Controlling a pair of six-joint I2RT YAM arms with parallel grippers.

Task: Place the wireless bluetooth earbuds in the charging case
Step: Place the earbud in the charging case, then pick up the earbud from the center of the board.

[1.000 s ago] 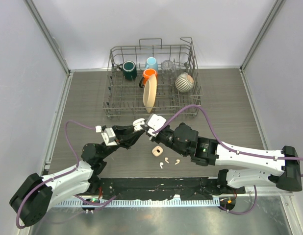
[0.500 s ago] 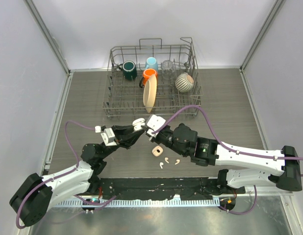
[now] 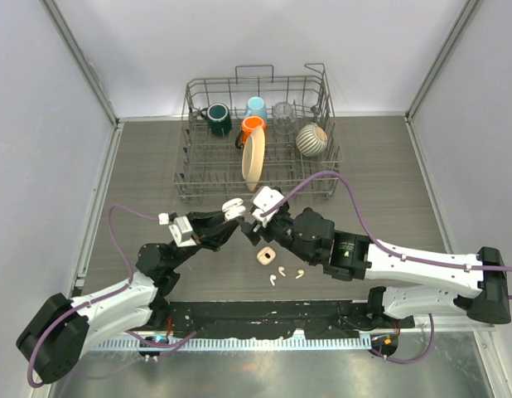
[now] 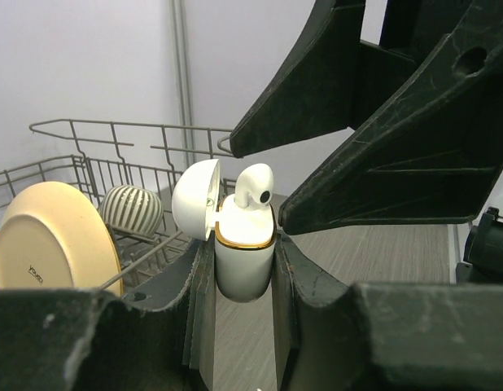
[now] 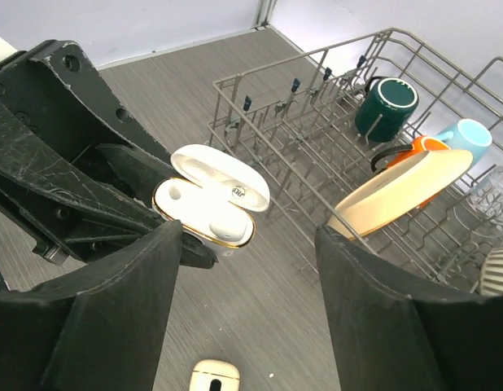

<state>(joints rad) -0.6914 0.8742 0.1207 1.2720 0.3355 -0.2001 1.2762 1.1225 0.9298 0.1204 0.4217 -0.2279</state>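
My left gripper (image 3: 230, 219) (image 4: 242, 248) is shut on a white charging case (image 3: 234, 208) (image 4: 244, 257) with a gold rim, its lid (image 4: 194, 199) hinged open. One white earbud (image 4: 255, 186) (image 5: 224, 221) stands in the case (image 5: 204, 213), its head sticking up above the rim. The other socket (image 5: 174, 194) looks empty. My right gripper (image 3: 255, 219) (image 5: 247, 238) hangs open right beside the case, nothing between its fingers (image 4: 382, 106). Three loose earbuds (image 3: 282, 269) (image 3: 299, 274) (image 3: 272, 280) lie on the table in front of the arms.
A second, beige case (image 3: 264, 255) (image 5: 214, 379) lies on the table below the grippers. A wire dish rack (image 3: 190, 178) (image 5: 260, 130) with mugs, a striped bowl (image 3: 311, 139) and a cream plate (image 3: 253, 160) (image 4: 52, 236) stands behind.
My right gripper has opened and drawn slightly back from the case, leaving the earbud in it. The left gripper holds the case where it was.
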